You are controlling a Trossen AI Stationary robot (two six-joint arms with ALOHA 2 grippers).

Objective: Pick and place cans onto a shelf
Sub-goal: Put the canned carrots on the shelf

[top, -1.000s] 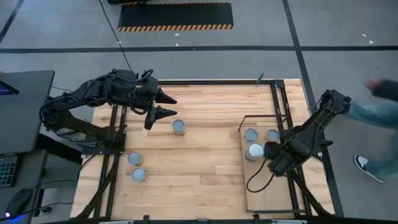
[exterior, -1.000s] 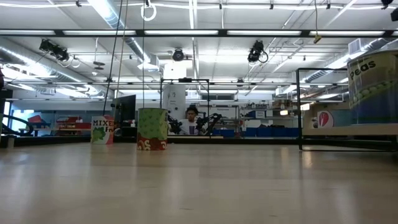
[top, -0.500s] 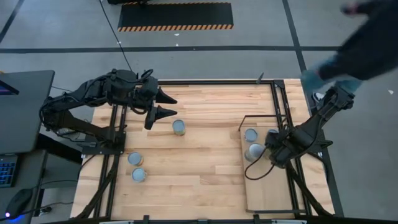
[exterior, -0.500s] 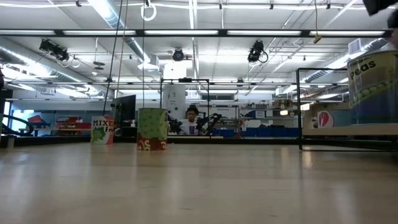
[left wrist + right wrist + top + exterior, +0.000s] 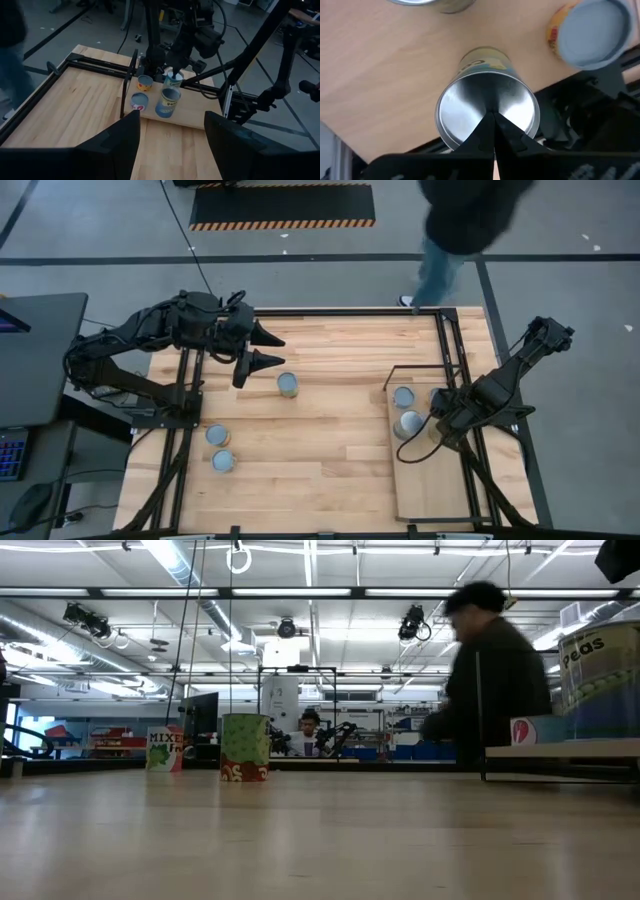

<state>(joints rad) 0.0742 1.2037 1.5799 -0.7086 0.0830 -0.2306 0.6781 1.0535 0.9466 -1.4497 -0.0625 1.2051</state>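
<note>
The right gripper (image 5: pixel 441 418), fingers together and empty, is still over the cans (image 5: pixel 409 423) standing on the shelf (three more wait on the table (image 5: pixel 340 470)), while the left gripper (image 5: pixel 277 350) hangs with fingers apart, holding nothing.

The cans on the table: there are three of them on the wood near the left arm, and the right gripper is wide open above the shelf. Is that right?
Not quite. The right gripper is shut, its fingers pressed together over a can on the shelf; the right wrist view shows it. The rest holds: the high view shows three cans on the table near the left arm.
</note>
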